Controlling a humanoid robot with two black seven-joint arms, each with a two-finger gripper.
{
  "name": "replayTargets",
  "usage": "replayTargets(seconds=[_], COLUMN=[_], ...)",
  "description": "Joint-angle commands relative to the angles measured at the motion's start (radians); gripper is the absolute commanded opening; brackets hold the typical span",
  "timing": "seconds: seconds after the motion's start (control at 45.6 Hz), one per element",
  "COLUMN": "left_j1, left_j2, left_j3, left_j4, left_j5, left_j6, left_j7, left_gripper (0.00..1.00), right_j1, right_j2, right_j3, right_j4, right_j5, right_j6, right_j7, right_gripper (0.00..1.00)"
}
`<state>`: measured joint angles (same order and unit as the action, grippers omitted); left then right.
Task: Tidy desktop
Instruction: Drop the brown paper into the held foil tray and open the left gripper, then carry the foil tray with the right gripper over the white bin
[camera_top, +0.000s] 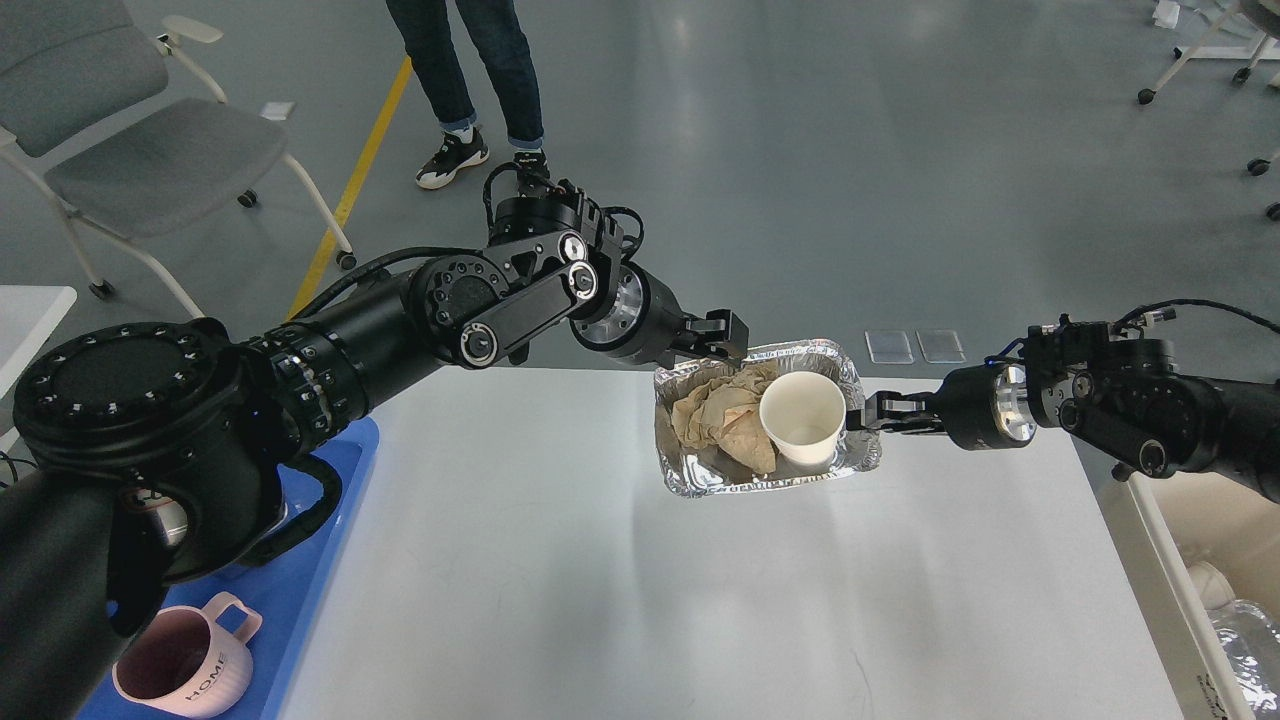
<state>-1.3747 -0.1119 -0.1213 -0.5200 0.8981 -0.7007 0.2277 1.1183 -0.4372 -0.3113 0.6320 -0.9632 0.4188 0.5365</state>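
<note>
foil tray held above desktop, pink mug aside

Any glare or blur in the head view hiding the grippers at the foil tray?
Head view: sharp, no motion blur; the foil tray glints; a soft shadow falls on the desktop beneath it; the left gripper and right gripper read dark, fingers hard to separate; edges bow slightly.

Glossy grey floor catching overhead glare, yellow line running across it, grey chair far left, someone's legs standing behind.
</note>
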Motion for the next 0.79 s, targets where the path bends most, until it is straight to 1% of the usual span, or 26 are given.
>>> replayTargets(seconds=[0.0,0.044,0.153,0.219,0.285,0.329,0.373,0.438,0.526,0.636,0.767], left_j1=[-0.012,-0.018,-0.047,-0.049,-0.070,-0.105,-0.122,-0.115,-0.067,0.023,0.215], left_j2=[0.008,0.014,0.044,0.083,0.106,0.112,0.130,0.159,0.204,0.267,0.258], left_j3=[-0.003,-0.004,-0.017,-0.061,-0.128,-0.187,-0.266,-0.397,-0.547,-0.707,-0.940], left_j4=[0.000,-0.002,-0.002,-0.002,-0.002,-0.002,-0.002,0.000,0.011,0.024,0.026], left_j5=[-0.057,-0.094,-0.197,-0.269,-0.330,-0.370,-0.419,-0.517,-0.643,-0.801,-0.973], left_j6=[0.001,-0.002,0.006,0.007,0.007,0.009,0.012,0.024,0.073,0.153,0.253], left_j7=[0.002,-0.002,-0.030,-0.066,-0.112,-0.132,-0.143,-0.137,-0.133,-0.133,-0.137], left_gripper=[0.99,0.99,0.99,0.99,0.99,0.99,0.99,0.99,0.99,0.99,0.99], right_j1=[0.000,0.000,0.000,0.002,0.005,0.005,0.005,0.003,0.003,0.002,0.000], right_j2=[-0.011,-0.012,-0.012,-0.011,-0.011,-0.011,-0.012,-0.011,-0.012,-0.014,-0.023], right_j3=[0.000,0.000,0.000,0.000,0.000,0.000,0.000,0.000,0.000,0.006,0.011], right_j4=[0.000,0.000,-0.001,-0.001,-0.001,-0.003,-0.005,-0.005,-0.006,-0.009,-0.009], right_j5=[0.000,0.000,0.000,0.000,0.000,0.000,0.000,0.001,0.003,0.006,0.044], right_j6=[0.000,0.000,0.000,0.000,0.000,0.000,0.000,0.000,-0.002,-0.006,-0.014], right_j7=[0.000,0.000,0.000,0.000,0.000,0.000,0.000,0.000,0.000,0.000,0.000], right_gripper=[0.00,0.00,0.00,0.00,0.00,0.00,0.00,0.00,0.00,0.00,0.00])
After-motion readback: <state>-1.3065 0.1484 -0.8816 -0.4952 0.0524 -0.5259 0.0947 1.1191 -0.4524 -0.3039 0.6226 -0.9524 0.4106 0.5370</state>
